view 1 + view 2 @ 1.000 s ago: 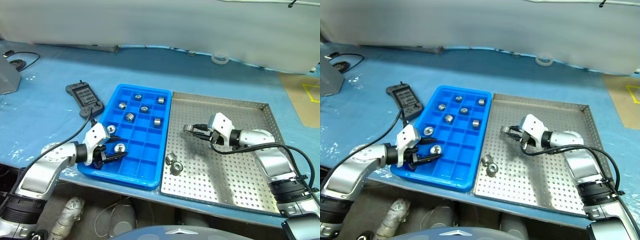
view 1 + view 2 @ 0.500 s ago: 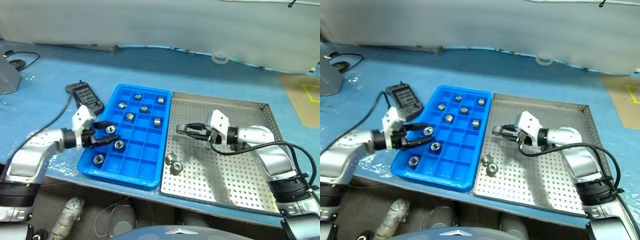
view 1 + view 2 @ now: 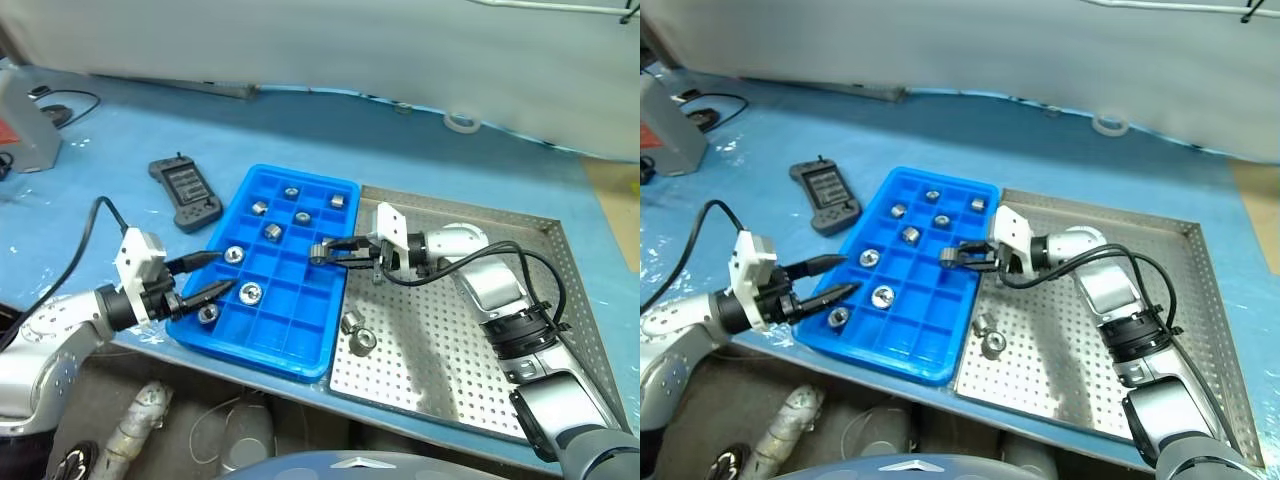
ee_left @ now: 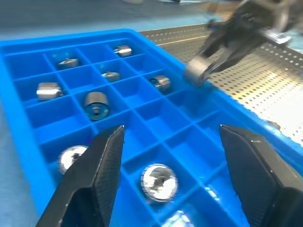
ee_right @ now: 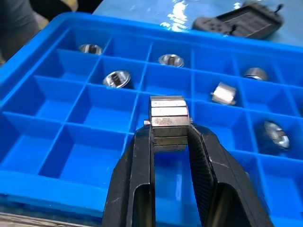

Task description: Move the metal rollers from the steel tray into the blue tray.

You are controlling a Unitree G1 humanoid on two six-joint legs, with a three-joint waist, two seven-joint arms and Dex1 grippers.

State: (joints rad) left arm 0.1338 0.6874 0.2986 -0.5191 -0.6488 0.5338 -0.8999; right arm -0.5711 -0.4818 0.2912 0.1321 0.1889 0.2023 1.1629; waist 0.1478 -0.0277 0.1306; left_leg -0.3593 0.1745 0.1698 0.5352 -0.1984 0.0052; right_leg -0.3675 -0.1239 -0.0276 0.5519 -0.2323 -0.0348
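Right gripper (image 5: pixel 169 142), clamped on a roller (image 5: pixel 168 122) above the blue tray (image 3: pixel 300 345), could drop it astride the divider directly beneath.

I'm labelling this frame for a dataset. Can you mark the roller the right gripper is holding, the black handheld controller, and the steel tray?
held roller (image 5: pixel 168 122): right wrist view, its faceted side between the fingers.
black handheld controller (image 3: pixel 186 192): left eye view, its keypad face.
steel tray (image 3: pixel 470 215): left eye view, its far rim.
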